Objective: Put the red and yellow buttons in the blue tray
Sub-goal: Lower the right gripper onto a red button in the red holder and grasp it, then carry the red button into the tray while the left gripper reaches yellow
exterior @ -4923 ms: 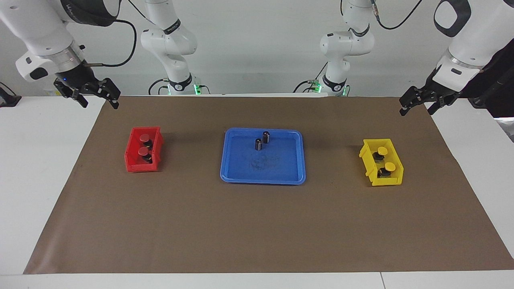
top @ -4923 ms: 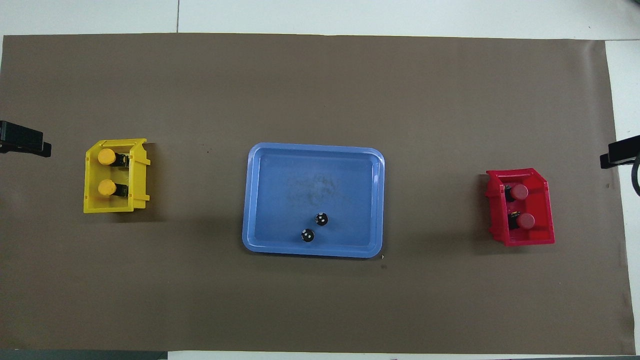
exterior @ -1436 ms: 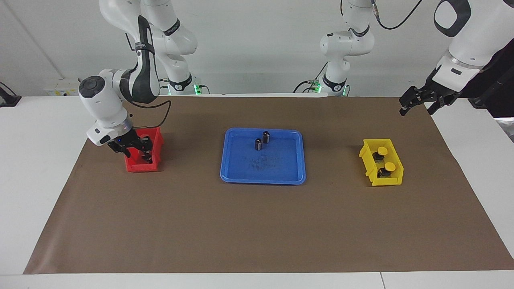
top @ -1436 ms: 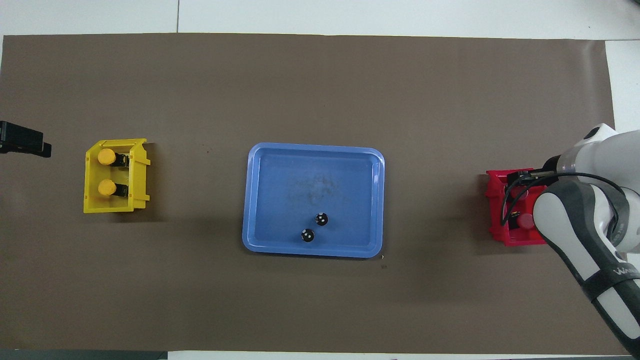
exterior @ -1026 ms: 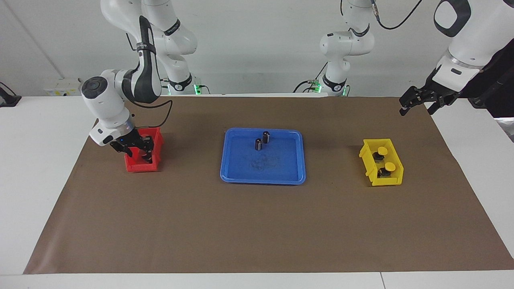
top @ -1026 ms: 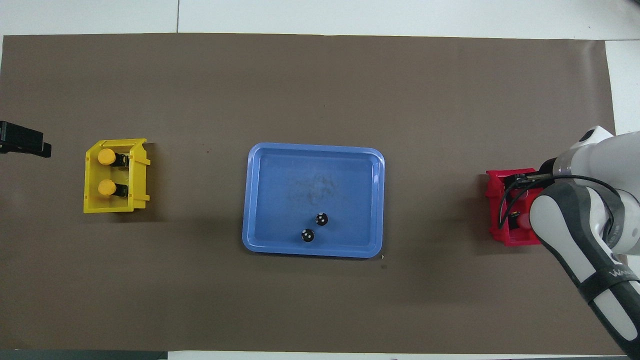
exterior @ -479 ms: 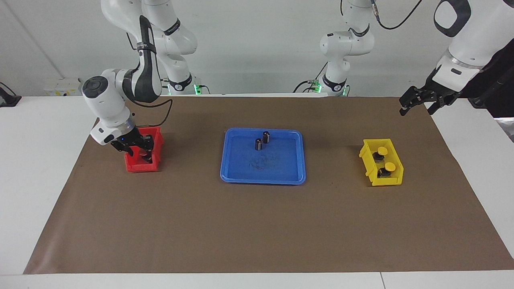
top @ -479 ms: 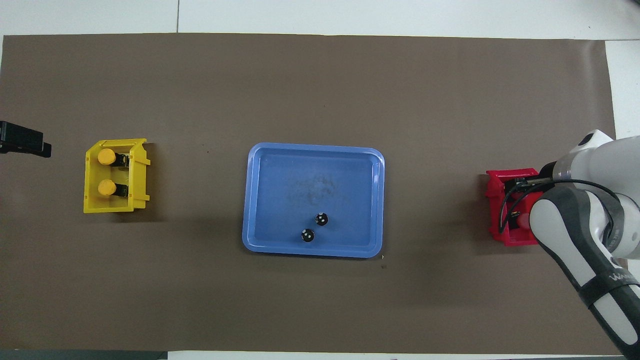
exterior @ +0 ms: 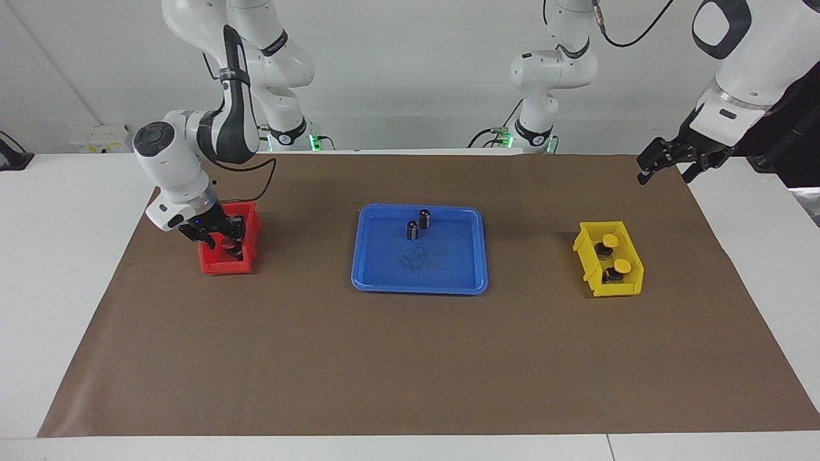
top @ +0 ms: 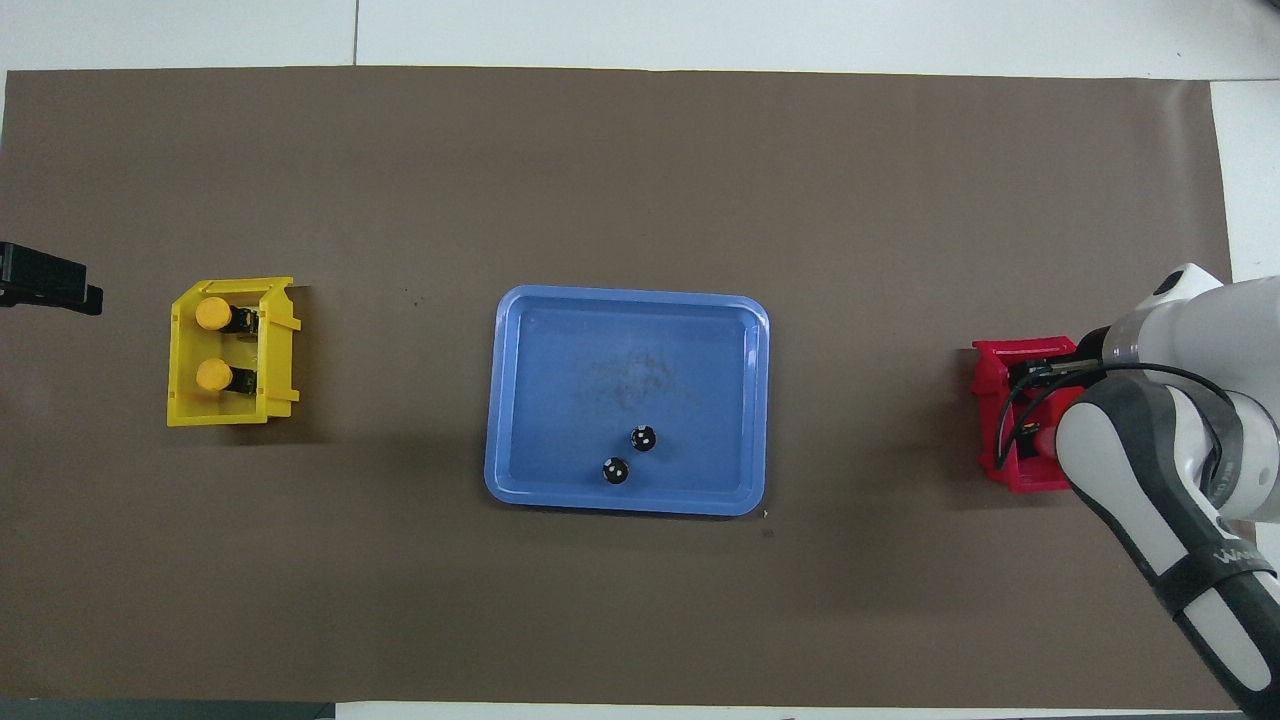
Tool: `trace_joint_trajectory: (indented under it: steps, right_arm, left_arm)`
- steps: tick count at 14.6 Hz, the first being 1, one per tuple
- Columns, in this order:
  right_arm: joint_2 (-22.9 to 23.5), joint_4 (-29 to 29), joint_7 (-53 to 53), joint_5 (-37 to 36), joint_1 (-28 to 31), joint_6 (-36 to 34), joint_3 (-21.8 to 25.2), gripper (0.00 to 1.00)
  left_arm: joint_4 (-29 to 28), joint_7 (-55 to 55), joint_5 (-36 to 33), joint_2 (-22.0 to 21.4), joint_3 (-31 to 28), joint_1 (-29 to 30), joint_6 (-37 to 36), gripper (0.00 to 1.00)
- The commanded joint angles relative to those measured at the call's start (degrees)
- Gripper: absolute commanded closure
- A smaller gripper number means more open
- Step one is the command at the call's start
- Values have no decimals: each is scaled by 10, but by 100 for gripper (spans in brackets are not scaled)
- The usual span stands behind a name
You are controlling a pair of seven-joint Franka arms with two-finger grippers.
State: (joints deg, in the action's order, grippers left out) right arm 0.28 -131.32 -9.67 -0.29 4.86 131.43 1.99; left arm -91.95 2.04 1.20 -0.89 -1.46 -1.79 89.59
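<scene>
In the red bin (exterior: 227, 246) at the right arm's end of the table sat the red buttons (exterior: 229, 244), and the right gripper (exterior: 221, 235) was down inside that bin, right on top of them. From the facing view its fingers straddled a red cap, but whether they had closed on it or merely framed it I could not tell. The overhead view showed only a sliver of one red cap past the arm's forearm, so no help there.

Over at the left arm's end, the two yellow buttons (top: 212, 345) sat untouched in the yellow bin (top: 280, 350), one nearer to the robots than the other. The left gripper (exterior: 666, 160) waited, raised over the mat's side edge near that bin, fingers spread apart and empty.

Between the bins lay the blue tray (top: 530, 400), and it held none of the coloured buttons, only two small dark cylinders (top: 630, 453) standing close together at its robot-side edge.

Scorecard, as I judged it: nothing delivered, four to go, and the first red pick just at the grasp.
</scene>
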Motion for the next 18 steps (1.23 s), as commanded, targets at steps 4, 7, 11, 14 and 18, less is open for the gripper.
trace_joint_trajectory:
  steps: [4, 7, 11, 14, 18]
  right_arm:
    - [-11, 13, -15, 2, 2, -12, -2, 78]
    - [18, 132, -22, -8, 2, -146, -1, 78]
    - [68, 327, -3, -5, -29, -335, -2, 78]
    - [108, 423, 104, 3, -102, -384, -3, 77]
    - [143, 448, 329, 39, -230, -297, -5, 78]
  left_arm:
    - [-13, -2, 7, -13, 1, 1, -6, 0]
    - [-14, 2, 7, -16, 2, -3, -15, 0]
    - [-16, -3, 7, -17, 2, -4, -23, 0]
    - [-32, 1, 7, -24, 1, 11, -14, 0]
    - [-34, 2, 7, -24, 1, 23, -11, 0]
